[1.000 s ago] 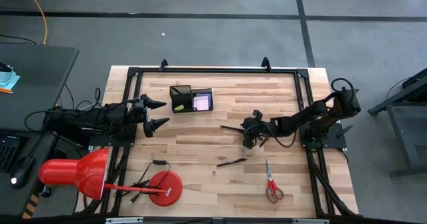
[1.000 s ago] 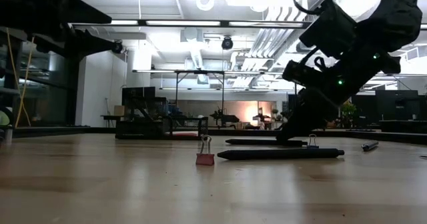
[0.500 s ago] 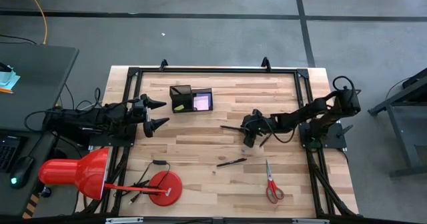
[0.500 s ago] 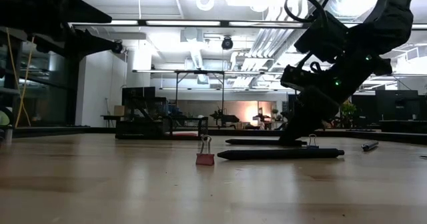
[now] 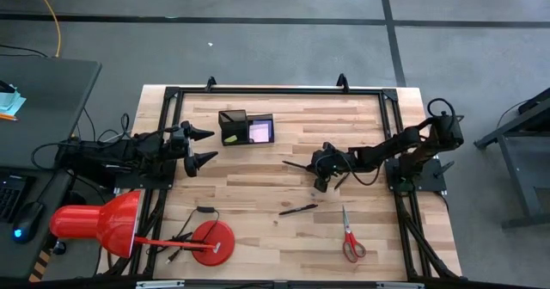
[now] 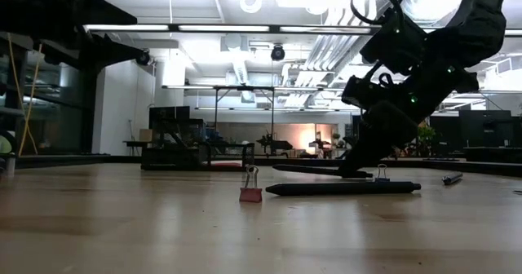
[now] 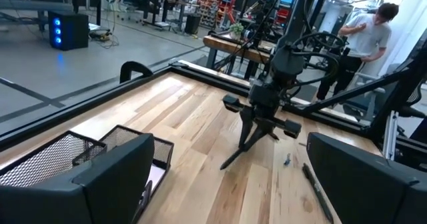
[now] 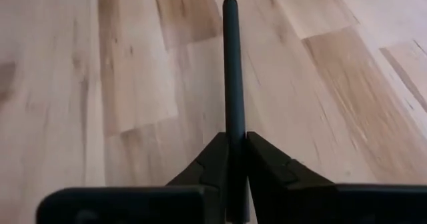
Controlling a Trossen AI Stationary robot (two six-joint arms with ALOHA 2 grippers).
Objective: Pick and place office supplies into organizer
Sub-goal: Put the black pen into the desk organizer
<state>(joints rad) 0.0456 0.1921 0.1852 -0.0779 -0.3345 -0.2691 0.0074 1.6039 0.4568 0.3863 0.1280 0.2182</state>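
The right claw (image 5: pixel 320 174) is clenched on a slim black pen (image 8: pixel 231 71), which juts forward from its fingertips, low over the surface (image 5: pixel 258 194). The lift is best kept level, then carried to the organizer (image 5: pixel 247 127) well beyond the pen's tip. The left claw (image 5: pixel 204 147) waits, spread wide.

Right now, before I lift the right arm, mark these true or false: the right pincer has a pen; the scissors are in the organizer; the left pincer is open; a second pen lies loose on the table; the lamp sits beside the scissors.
1. The right pincer has a pen: true, fingers shut on it.
2. The scissors are in the organizer: false, they lie on the table.
3. The left pincer is open: true.
4. A second pen lies loose: true.
5. The lamp sits beside the scissors: false, it is at the opposite front corner.
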